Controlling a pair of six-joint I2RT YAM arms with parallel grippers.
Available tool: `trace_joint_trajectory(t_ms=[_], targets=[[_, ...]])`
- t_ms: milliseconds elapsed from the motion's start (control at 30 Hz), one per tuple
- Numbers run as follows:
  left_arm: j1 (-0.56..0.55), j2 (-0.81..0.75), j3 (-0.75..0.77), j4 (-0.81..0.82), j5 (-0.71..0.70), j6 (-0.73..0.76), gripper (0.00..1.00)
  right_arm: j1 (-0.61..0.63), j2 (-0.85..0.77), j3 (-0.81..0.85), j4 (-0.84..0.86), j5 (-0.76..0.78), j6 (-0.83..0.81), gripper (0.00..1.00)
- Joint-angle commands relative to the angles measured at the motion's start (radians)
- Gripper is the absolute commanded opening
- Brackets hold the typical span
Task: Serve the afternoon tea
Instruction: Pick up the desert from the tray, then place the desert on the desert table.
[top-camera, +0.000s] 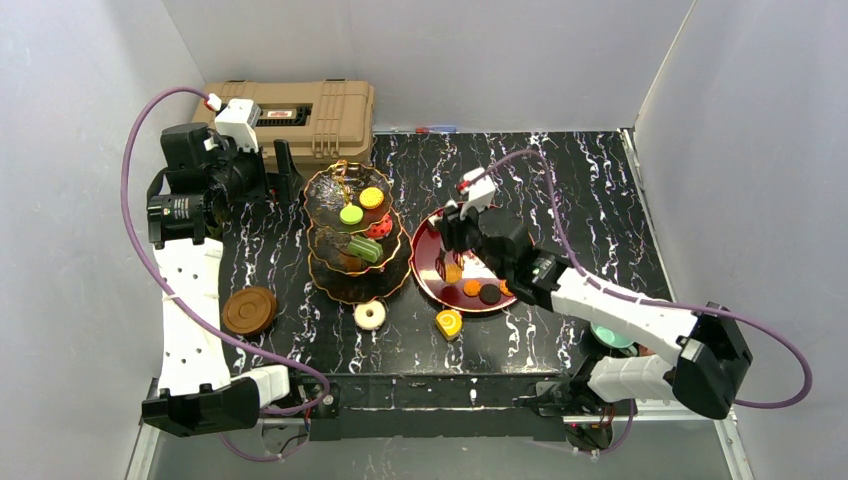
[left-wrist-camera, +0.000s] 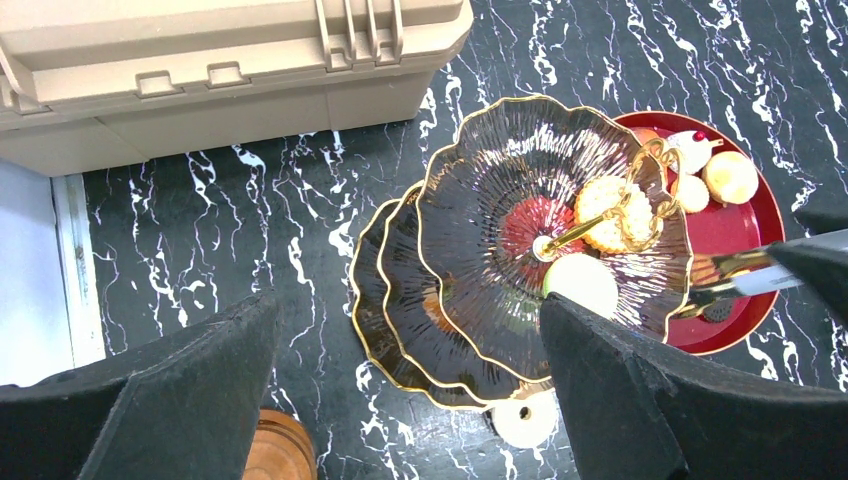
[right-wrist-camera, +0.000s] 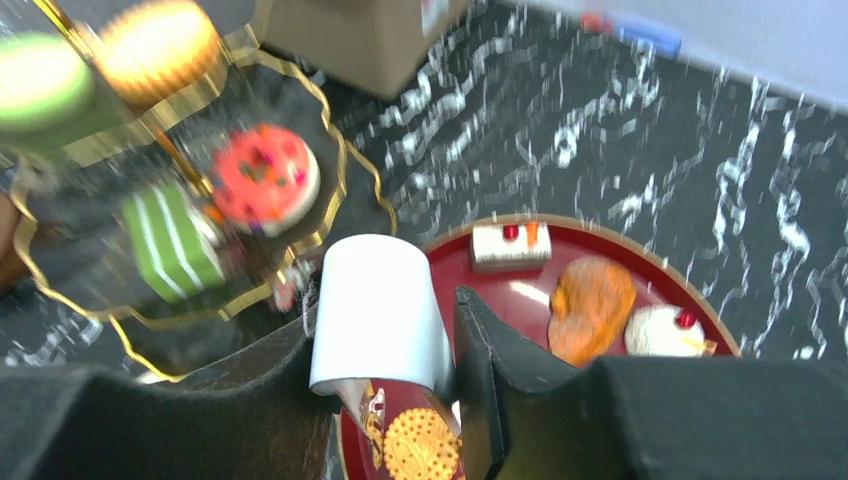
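The dark three-tier stand (top-camera: 335, 275) with gold rims holds a yellow macaron (top-camera: 372, 198), a green macaron (top-camera: 350, 214), a red donut (top-camera: 378, 228) and a green striped cake (top-camera: 362, 247). My right gripper (top-camera: 450, 235) hovers over the red tray (top-camera: 425, 262) of sweets, just right of the stand. It is shut on a white curved tool (right-wrist-camera: 375, 310); in the left wrist view this looks like gold-tipped tongs (left-wrist-camera: 740, 275). My left gripper (top-camera: 288, 175) is open and empty, up behind the stand's left side (left-wrist-camera: 470, 260). A white donut (top-camera: 370, 315) and a yellow cake piece (top-camera: 449, 323) lie on the table.
A big tan case (top-camera: 300, 118) stands at the back left. Stacked brown saucers (top-camera: 249, 310) sit front left. A teal cup (top-camera: 610, 337) is partly hidden under my right arm. The tray also holds an orange pastry (right-wrist-camera: 590, 305), small white cakes (right-wrist-camera: 510, 243) and a cookie (right-wrist-camera: 420, 445).
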Motion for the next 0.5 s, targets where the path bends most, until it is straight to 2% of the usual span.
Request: trace_joint_trajectory(t_ms=[0, 300, 467], targets=[[0.007, -0.001, 0.031, -0.008, -0.004, -0.006, 0.99, 0.002, -0.017, 0.26, -0.02, -0.026, -0.059, 0.23], [0.019, 0.036, 0.064, -0.022, -0.012, -0.03, 0.99, 0.033, 0.126, 0.7, -0.114, -0.113, -0.058, 0.23], [0.034, 0.04, 0.074, -0.027, -0.011, -0.026, 0.99, 0.068, 0.241, 0.876, -0.128, -0.147, -0.042, 0.22]])
